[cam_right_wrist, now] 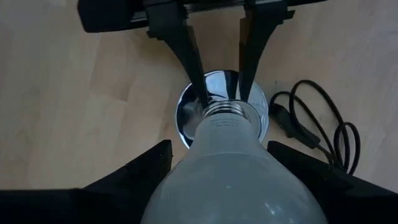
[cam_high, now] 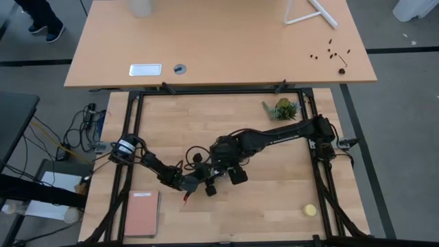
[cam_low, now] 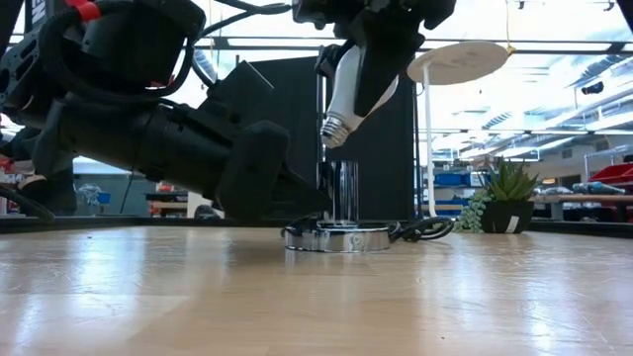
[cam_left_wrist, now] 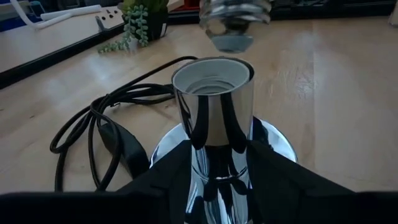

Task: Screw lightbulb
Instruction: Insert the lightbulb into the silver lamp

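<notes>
Bulb (cam_low: pixel 358 81) sits clamped in my right gripper (cam_right_wrist: pixel 231 186), threads down, tilted, just above the socket (cam_left_wrist: pixel 213 79) so it can drop straight in. My left gripper (cam_left_wrist: pixel 219 163) is pinching the socket stem above the base (cam_low: pixel 336 238) so nothing spins or slides.

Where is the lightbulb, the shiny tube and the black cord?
lightbulb (cam_low: pixel 348 84), low view, on its white glass side.
shiny tube (cam_left_wrist: pixel 214 121), left wrist view, on its mirrored wall.
black cord (cam_right_wrist: pixel 336 134), right wrist view, on its looped part.
</notes>
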